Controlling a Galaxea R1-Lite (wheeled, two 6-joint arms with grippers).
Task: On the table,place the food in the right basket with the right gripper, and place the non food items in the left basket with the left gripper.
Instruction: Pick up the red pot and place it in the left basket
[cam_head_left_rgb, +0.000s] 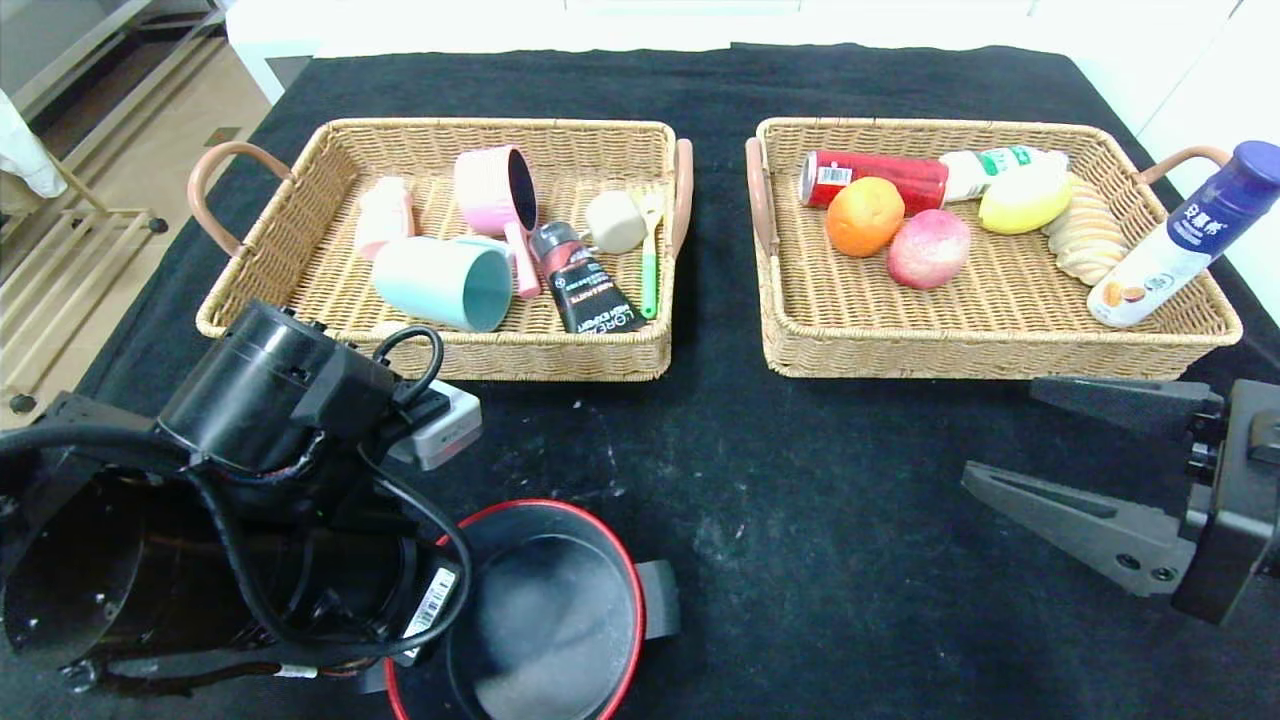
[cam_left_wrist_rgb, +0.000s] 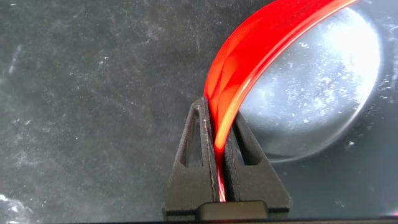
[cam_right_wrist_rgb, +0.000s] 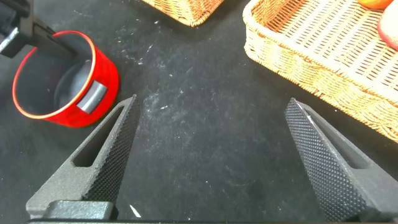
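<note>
Two woven baskets we see, side by side on black cloth. One round red pot sits near us on cloth, mouth up, grey handle sticking toward our right. Rim thin, smooth, shiny. Our left gripper pinched tight on pot rim. Our right gripper hangs wide apart over bare cloth, near right basket, holding nothing. Its fingers bumpy, wedge-shaped.

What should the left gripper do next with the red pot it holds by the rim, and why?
Probably lift it. The left gripper is shut on the rim of the red pot, which sits on the table, the last item outside a basket. Once raised, it can be carried to the left basket.
</note>
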